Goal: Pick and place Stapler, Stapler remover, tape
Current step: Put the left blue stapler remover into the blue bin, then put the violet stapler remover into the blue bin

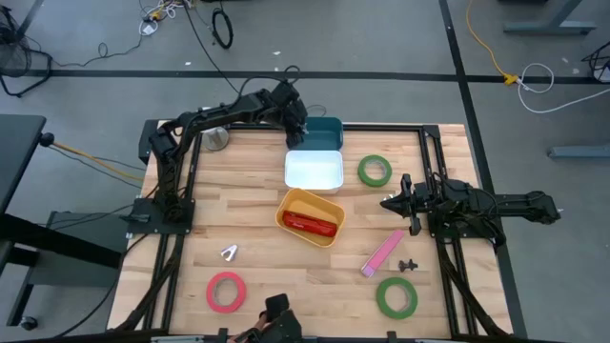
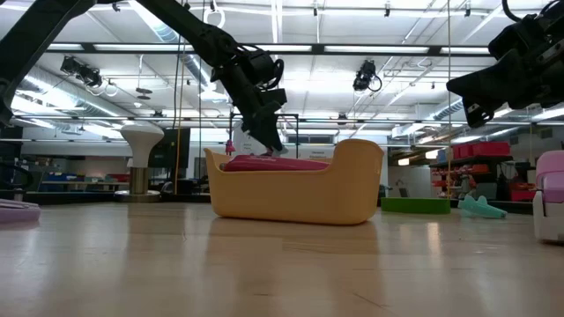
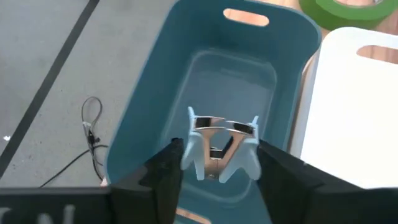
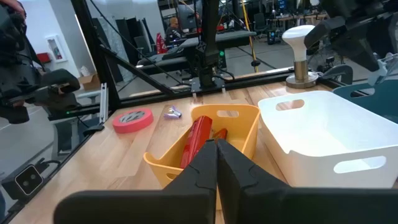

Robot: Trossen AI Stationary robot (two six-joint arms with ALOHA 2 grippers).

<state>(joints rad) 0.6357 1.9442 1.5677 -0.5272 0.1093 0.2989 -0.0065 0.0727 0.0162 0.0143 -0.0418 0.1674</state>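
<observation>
My left gripper (image 1: 297, 131) is over the teal bin (image 1: 324, 129) at the table's far edge, half open around a light-blue staple remover (image 3: 221, 149) with metal jaws. My right gripper (image 1: 389, 203) is shut and empty, hovering right of the yellow bin (image 1: 310, 217), in which a red stapler (image 1: 310, 224) lies. One green tape roll (image 1: 375, 171) lies flat by the white bin (image 1: 315, 170), and another (image 1: 396, 296) lies near the front right. The red roll (image 1: 226, 292) lies at the front left. A silver staple remover (image 1: 229, 252) lies on the table to its far side. My left gripper pinches the staple remover between its two fingers by the two light-blue plastic grips (image 3: 191, 154), one finger (image 3: 168, 177) on each outer side. The fingers point down into the teal bin. The remover is lifted clear above the bin's floor, with its metal jaws toward the far end.
A pink flat object (image 1: 382, 252) and a small black piece (image 1: 408, 264) lie on the right side of the table. A metal tamper-like object (image 1: 217, 139) sits at the far left corner. Bare wood shows between the yellow bin and the front rolls.
</observation>
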